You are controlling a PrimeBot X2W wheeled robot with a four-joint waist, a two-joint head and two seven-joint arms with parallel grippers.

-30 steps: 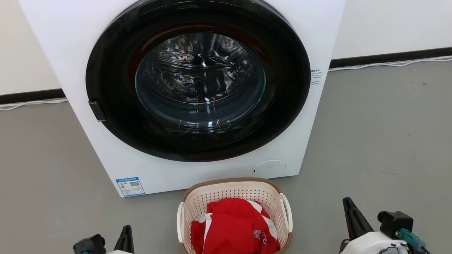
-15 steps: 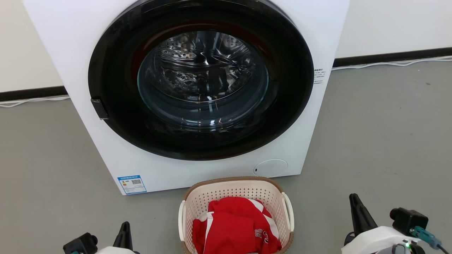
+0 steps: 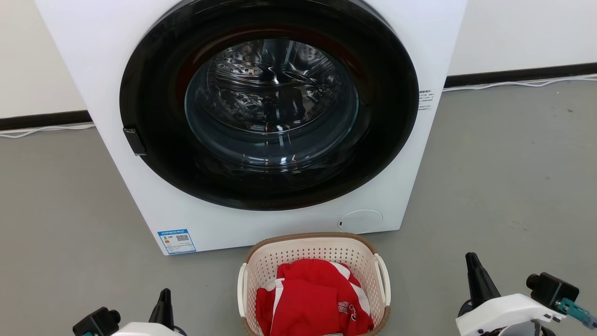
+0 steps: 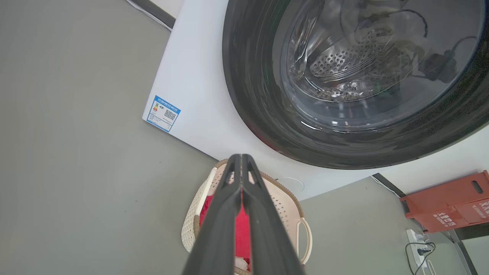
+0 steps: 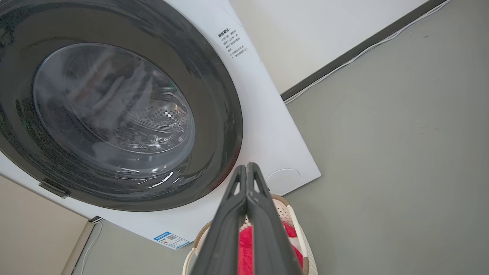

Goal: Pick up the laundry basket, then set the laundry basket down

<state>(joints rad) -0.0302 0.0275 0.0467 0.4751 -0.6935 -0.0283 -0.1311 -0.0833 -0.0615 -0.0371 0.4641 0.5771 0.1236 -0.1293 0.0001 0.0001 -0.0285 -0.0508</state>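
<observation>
The cream perforated laundry basket [image 3: 308,247] with a brown woven-look rim and white side handles stands on the grey floor just before the washing machine, holding a red and white garment [image 3: 315,301]. My left gripper [image 3: 164,298] is shut and empty at the lower left, well apart from the basket's left handle [image 3: 242,289]. At the lower right my right gripper [image 3: 472,263] is shut and empty too, clear of the right handle [image 3: 383,285]. Both wrist views look along closed fingers [image 4: 241,168] [image 5: 246,170] toward the basket [image 4: 284,202] [image 5: 294,223].
A white front-loading washing machine [image 3: 280,224] with a round dark glass door [image 3: 270,102] rises close behind the basket. A white cable [image 3: 513,85] runs along the dark skirting. In the left wrist view a red box [image 4: 450,202] and a power strip [image 4: 416,238] sit at the right.
The head camera has shifted a little, so the scene sits slightly higher and to the right. Both grippers have spread outward toward the frame's lower corners, still shut.
</observation>
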